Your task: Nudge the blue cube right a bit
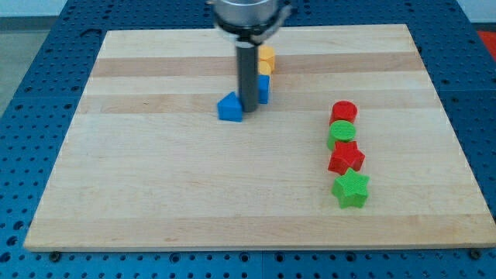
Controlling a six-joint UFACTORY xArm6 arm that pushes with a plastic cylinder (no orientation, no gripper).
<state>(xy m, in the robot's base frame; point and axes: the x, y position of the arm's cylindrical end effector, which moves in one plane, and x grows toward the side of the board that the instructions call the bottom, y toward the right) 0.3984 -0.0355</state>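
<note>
On pale wood board [155, 194], my tip [249, 107] touches blue cube [263, 89].

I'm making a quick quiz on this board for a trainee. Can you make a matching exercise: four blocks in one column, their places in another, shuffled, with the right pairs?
Blocks:
1. green star
2. yellow block
3. red cylinder
4. blue cube

Places:
A. top of the column of four at the view's right
B. just right of my tip, partly hidden behind the rod
C. bottom of that column
D. nearest the view's top, just above the blue cube

Pairs: 1-C, 2-D, 3-A, 4-B
</note>
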